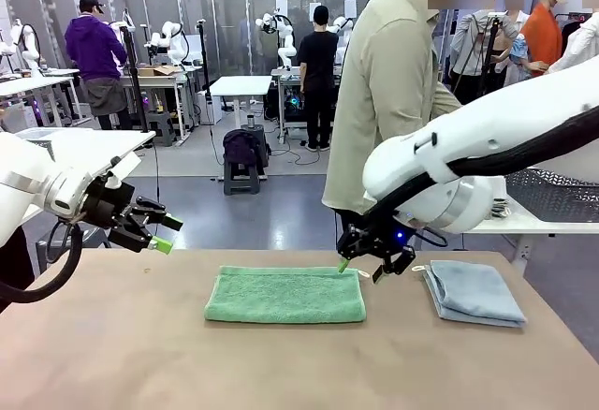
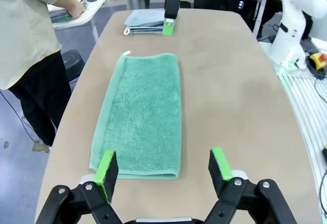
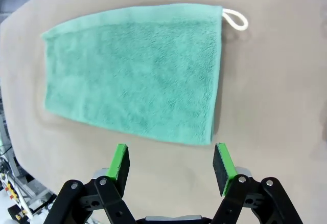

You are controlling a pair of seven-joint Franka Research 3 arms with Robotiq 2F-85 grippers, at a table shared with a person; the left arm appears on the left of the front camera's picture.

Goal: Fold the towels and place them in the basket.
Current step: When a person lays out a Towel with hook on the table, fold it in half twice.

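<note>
- Left end effector (image 1: 167, 233): jaws apart, empty, by surface (image 1: 281, 363) edge.
- Right end effector (image 1: 360, 270): jaws apart, empty, over mint towel (image 1: 284, 295) corner.
- Blue-grey towel (image 1: 473, 293): folded; basket (image 1: 552, 195) seemingly beyond.

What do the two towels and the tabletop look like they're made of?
Green towel: looks like terry cloth, matte, with fuzzy pile. Blue-grey towel: seemingly similar soft cloth, folded in layers. Tabletop: smooth matte beige, probably laminate.
</note>
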